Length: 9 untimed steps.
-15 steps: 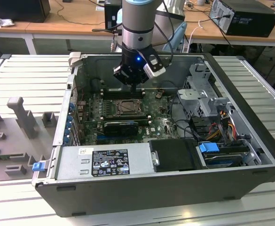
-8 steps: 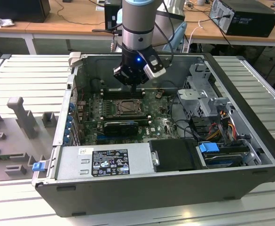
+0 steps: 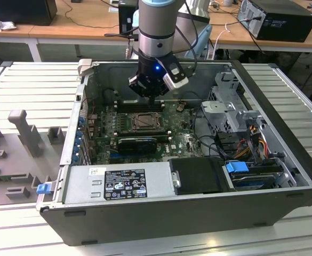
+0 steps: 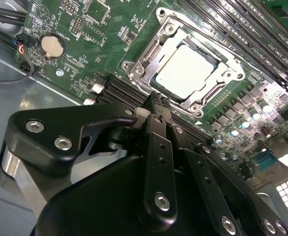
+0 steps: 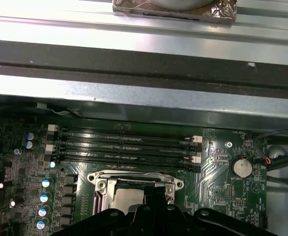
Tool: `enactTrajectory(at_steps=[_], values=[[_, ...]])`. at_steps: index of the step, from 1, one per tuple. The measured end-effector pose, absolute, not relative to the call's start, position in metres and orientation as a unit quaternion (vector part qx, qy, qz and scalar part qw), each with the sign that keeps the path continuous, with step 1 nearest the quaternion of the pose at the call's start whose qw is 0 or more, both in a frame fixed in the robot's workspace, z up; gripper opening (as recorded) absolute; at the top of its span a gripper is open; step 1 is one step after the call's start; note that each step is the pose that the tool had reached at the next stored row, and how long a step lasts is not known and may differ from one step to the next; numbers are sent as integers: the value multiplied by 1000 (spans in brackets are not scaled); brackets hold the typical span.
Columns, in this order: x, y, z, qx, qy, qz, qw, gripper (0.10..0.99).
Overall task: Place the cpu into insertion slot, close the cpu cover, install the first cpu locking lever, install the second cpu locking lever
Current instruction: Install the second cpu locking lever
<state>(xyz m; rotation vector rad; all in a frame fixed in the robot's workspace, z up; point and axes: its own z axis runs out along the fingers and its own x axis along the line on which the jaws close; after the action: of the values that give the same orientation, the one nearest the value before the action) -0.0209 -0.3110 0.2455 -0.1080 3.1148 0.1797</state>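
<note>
1. in the exterior view we see the gripper (image 3: 154,97) hanging inside the open computer case (image 3: 284,106), just above the far edge of the insertion slot (image 3: 145,121) on the green motherboard (image 3: 183,143). we cannot tell from here whether its fingers stand apart or together. the case also holds a grey power supply (image 3: 118,182) along its near wall, a black card (image 3: 137,144) just in front of the slot, and a drive cage (image 3: 236,114) with coloured cables toward the exterior view's right.

2. in the second wrist view we see the cpu (image 4: 187,70) lying flat in the insertion slot (image 4: 134,66), its pale face showing through the window of the cpu cover (image 4: 205,96), which lies down over it. the gripper (image 4: 158,102) has its narrow black fingers (image 4: 156,129) drawn together with nothing between them; the tips sit at the slot's edge, just beside the cpu and not touching its face. a round coin battery (image 4: 52,46) sits on the board well apart from the slot.

3. in the first wrist view we see the cpu (image 5: 126,199) in the insertion slot (image 5: 100,183), partly hidden by the gripper (image 5: 156,201) in front of it. the long black memory slots (image 5: 124,147) run just beyond the slot, with the case wall (image 5: 144,96) behind them.
</note>
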Motion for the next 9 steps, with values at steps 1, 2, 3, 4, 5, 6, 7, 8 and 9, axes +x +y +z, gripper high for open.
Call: enactTrajectory(at_steps=[1,2,3,4,5,6,7,8,9], values=[[-21,-311,246,-35,998,58,10,106],[-21,-311,246,-35,998,58,10,106],[-21,-312,246,-35,998,58,10,106],[-21,-312,246,-35,998,58,10,106],[-21,-312,246,-35,998,58,10,106],[-21,-313,246,-35,998,57,10,106],[-21,-313,246,-35,998,57,10,106],[-21,-313,246,-35,998,57,10,106],[-21,-314,246,-35,998,57,10,106]])
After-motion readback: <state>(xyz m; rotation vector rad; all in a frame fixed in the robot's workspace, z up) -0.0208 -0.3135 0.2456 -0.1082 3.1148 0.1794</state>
